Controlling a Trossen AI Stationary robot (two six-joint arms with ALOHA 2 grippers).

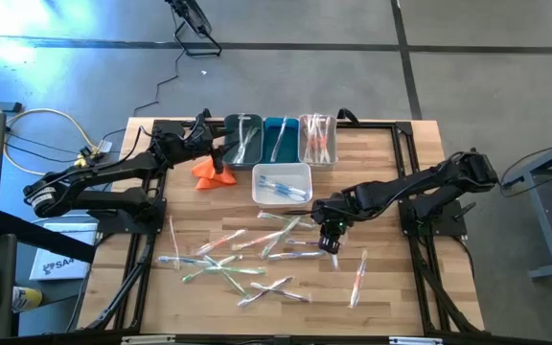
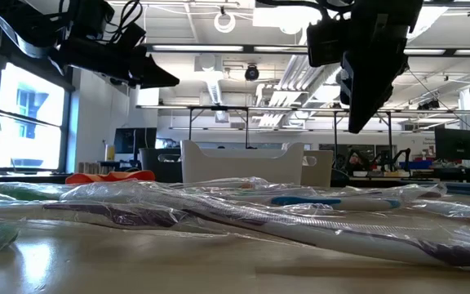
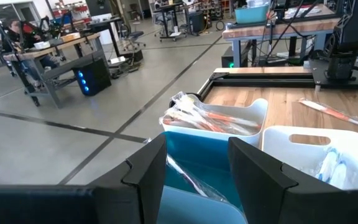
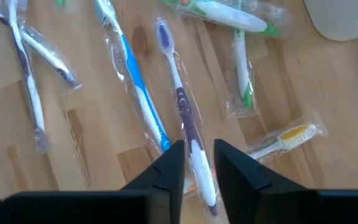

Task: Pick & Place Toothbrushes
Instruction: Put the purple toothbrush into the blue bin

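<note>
Several wrapped toothbrushes (image 1: 242, 254) lie scattered flat on the wooden table (image 1: 401, 287), and one with an orange handle (image 1: 358, 278) lies apart to the right. My right gripper (image 1: 330, 241) hovers above the pile, pointing steeply down, open. A purple-and-white toothbrush (image 4: 180, 102) lies on the table below the gap between its fingers (image 4: 169, 165), next to a blue one (image 4: 138, 93). In the low view the right gripper (image 2: 365, 90) hangs well clear of the brushes. My left gripper (image 3: 197, 168) waits open and level at the far left, above the green bin (image 3: 197, 158).
A row of bins stands at the far edge: green (image 1: 244, 141), blue (image 1: 281, 139) and clear (image 1: 317, 139), each with brushes in it. A white bin (image 1: 282, 184) sits in front of them. An orange folded cloth (image 1: 214, 171) lies left of the white bin.
</note>
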